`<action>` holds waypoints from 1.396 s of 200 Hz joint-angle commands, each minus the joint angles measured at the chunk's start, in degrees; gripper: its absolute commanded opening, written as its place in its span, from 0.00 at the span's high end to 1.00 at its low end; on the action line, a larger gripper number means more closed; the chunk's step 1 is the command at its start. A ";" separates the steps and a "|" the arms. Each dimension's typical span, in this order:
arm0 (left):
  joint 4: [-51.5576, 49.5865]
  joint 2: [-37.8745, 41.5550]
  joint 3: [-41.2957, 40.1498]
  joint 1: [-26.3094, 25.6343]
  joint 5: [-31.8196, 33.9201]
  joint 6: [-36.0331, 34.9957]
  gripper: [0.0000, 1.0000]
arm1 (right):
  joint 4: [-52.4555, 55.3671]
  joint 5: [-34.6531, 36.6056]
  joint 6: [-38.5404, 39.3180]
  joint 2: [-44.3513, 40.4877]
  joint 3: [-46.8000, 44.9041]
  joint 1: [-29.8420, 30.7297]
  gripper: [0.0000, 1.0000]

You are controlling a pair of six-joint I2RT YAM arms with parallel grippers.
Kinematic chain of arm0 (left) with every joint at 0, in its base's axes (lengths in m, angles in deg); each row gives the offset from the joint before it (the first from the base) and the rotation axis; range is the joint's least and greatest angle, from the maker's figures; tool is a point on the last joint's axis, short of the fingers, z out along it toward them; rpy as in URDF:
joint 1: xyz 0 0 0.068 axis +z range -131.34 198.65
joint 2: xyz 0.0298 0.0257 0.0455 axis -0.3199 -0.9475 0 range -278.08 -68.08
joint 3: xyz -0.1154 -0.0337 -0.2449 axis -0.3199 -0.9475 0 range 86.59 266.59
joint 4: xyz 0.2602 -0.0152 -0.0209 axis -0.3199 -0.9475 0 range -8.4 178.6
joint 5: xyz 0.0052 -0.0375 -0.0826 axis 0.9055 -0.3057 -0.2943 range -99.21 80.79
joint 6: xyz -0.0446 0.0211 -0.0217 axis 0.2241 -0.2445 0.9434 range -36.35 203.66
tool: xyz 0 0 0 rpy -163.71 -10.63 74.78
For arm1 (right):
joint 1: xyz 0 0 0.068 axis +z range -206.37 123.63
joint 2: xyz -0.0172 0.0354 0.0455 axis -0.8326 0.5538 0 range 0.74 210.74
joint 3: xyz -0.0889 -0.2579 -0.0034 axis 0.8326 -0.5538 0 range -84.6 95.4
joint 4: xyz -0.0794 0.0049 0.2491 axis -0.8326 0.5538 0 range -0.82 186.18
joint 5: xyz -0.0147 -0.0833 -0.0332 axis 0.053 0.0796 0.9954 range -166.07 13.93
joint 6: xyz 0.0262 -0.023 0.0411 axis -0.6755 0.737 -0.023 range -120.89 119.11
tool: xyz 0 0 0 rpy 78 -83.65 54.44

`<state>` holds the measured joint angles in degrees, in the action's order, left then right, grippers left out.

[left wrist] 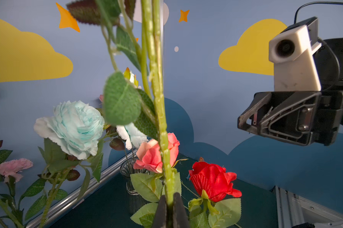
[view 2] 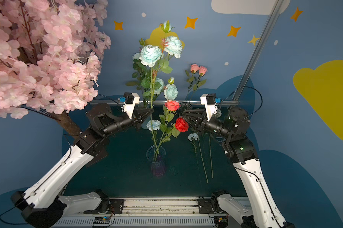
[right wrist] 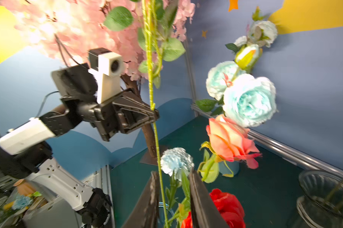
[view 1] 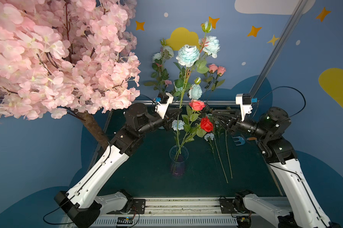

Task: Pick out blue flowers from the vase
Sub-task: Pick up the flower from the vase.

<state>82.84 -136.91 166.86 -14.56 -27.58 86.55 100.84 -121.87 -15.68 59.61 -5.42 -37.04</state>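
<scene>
Left gripper [view 1: 179,111] clamps tall blue flower [view 1: 187,55] by its stem, well above vase [view 1: 170,154] (stem foot seemingly inside the glass). Right gripper [right wrist: 173,174] open, nothing between its fingers. Other blue flowers [view 1: 209,136] lie on table [view 1: 146,167].

Looking across every view now: no lettering, no labels, no brand marks and no numbers can be read on anything here.

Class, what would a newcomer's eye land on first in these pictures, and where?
The pink tree towers beside the left arm. At centre, a tall blue flower rises from the vase, its stem pinched by the left gripper; a red rose glows lower down, near the open right gripper.
</scene>
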 commanded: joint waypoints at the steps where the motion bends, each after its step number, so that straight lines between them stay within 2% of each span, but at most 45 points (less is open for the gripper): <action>1: 6.88 1.63 -0.71 0.60 -4.54 2.54 0.97 | -5.01 -7.51 -4.44 0.64 1.02 1.08 0.72; 29: 9.52 1.99 -1.21 0.84 -6.74 4.16 0.97 | -16.52 -11.27 -10.53 0.49 -4.71 4.03 0.71; 49: 9.94 1.46 0.48 0.80 -8.91 5.09 0.97 | -25.14 -13.46 -14.57 2.58 -8.14 6.42 0.67; 70: 9.58 1.13 1.84 0.78 -11.68 6.11 0.97 | -30.69 -15.02 -17.90 6.68 -7.71 8.08 0.65; 152: 9.20 2.56 1.03 0.85 -13.95 6.95 0.97 | -27.24 -11.66 -10.21 13.69 -2.83 16.93 0.60; 207: 6.91 2.01 1.98 0.96 -15.07 5.96 0.97 | -20.70 -6.66 -3.46 15.37 -0.38 20.35 0.63; 249: 6.39 2.30 1.83 0.95 -14.87 5.65 0.97 | -13.82 -0.24 3.15 13.73 0.07 22.12 0.61; 279: 6.18 2.52 1.60 1.06 -14.60 5.45 0.97 | -12.45 3.79 5.63 10.85 -1.54 22.50 0.56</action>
<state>88.65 -135.56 167.17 -13.53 -41.52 92.65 85.89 -123.40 -13.93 73.55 -6.71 -14.81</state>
